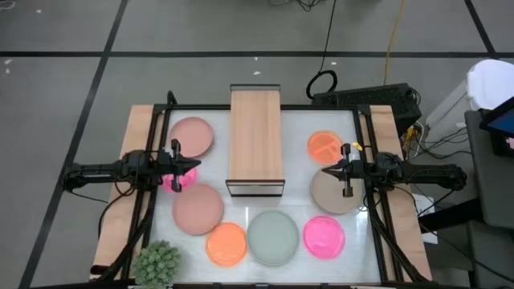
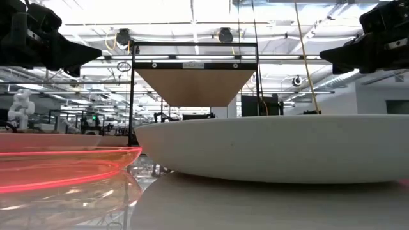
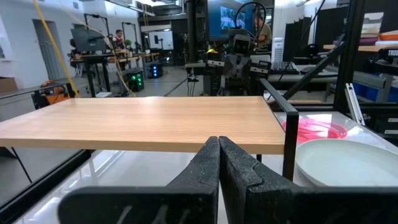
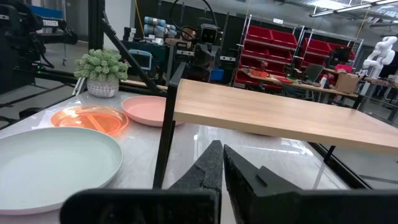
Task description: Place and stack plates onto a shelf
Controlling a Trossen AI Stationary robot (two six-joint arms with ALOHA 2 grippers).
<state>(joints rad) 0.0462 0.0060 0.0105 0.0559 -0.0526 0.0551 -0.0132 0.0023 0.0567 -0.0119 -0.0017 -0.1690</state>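
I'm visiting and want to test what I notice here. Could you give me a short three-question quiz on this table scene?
1. True or false: the shelf already has a plate on it.
2. Which plate lies under the right end effector? A) beige plate B) pale green plate C) orange plate
3. What stands at the table's corner beside that orange plate?

Key: 1. False, its board is bare. 2. A. 3. The spiky green plant ball.

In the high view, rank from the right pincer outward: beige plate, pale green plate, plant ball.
From the right pincer:
1. Beige plate, just beneath it, right side.
2. Pale green plate, near edge, centre.
3. Plant ball, near-left corner.
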